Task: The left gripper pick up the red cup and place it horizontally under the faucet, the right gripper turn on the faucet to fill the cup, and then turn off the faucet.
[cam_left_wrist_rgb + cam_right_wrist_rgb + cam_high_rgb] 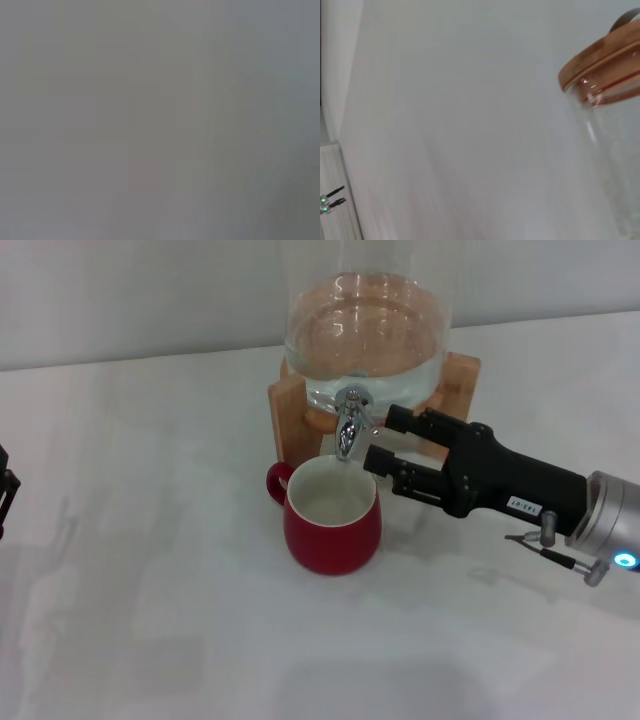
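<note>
Currently poised with fingers spread and nothing between them: right gripper, tips just short of the faucet, not yet closed on its lever. Just past the lower fingertip and slightly beneath: red cup, upright on the table, mouth under the spout, handle turned away from the claw. Left gripper parked well off, on the far side of the cup. No telling of flow or fill level from here.

Likely troubles:
- Clipping the cup rim with the lower finger on closing in, and so nudging the cup out from under the spout.
- Missing the small lever and shoving the glass dispenser on its wooden stand.
- Leaving the lever open too long and overflowing the cup onto the table.
</note>
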